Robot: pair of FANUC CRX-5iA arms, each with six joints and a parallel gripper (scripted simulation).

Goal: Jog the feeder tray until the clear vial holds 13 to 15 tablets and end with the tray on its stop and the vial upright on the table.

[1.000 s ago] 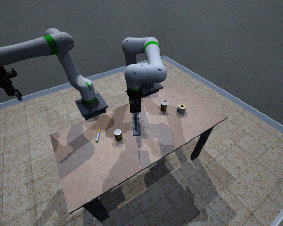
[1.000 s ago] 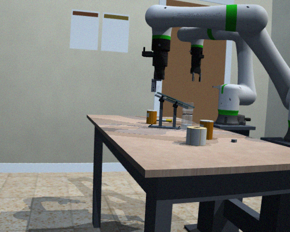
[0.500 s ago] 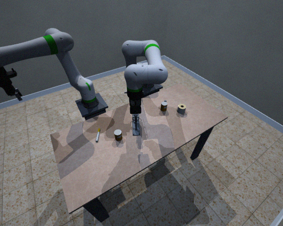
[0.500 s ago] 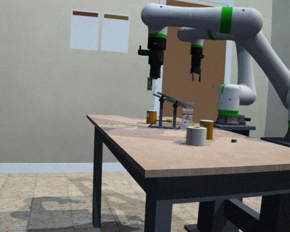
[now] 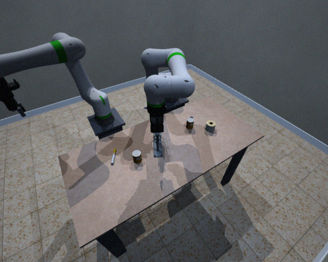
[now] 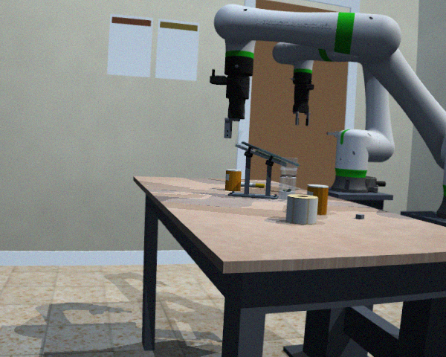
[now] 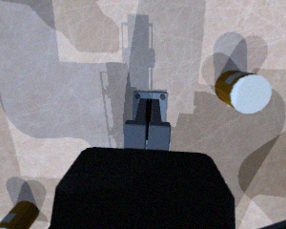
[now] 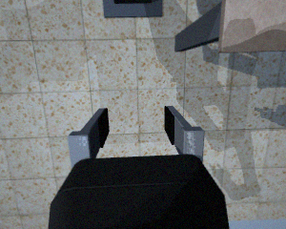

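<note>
The exterior view shows, nearest, a label roll (image 5: 210,128) (image 6: 301,210) with an amber bottle (image 5: 189,124) (image 6: 322,199) (image 7: 19,216) just behind and a small dark block (image 5: 191,117) (image 6: 360,216) to the right. Farther, the clear vial (image 6: 288,181) stands upright at the low right end of the feeder tray (image 6: 267,154); its tablet count cannot be told. Left of the tray's high end, slightly above, hangs the left gripper (image 5: 157,138) (image 6: 227,135) (image 7: 149,111), fingers together, holding nothing. Behind are another amber bottle (image 5: 136,156) (image 6: 233,180) (image 7: 243,93) and a marker (image 5: 113,156) (image 6: 253,185). Farthest, the right gripper (image 5: 22,110) (image 6: 302,123) (image 8: 136,118) is empty, fingers wide apart.
</note>
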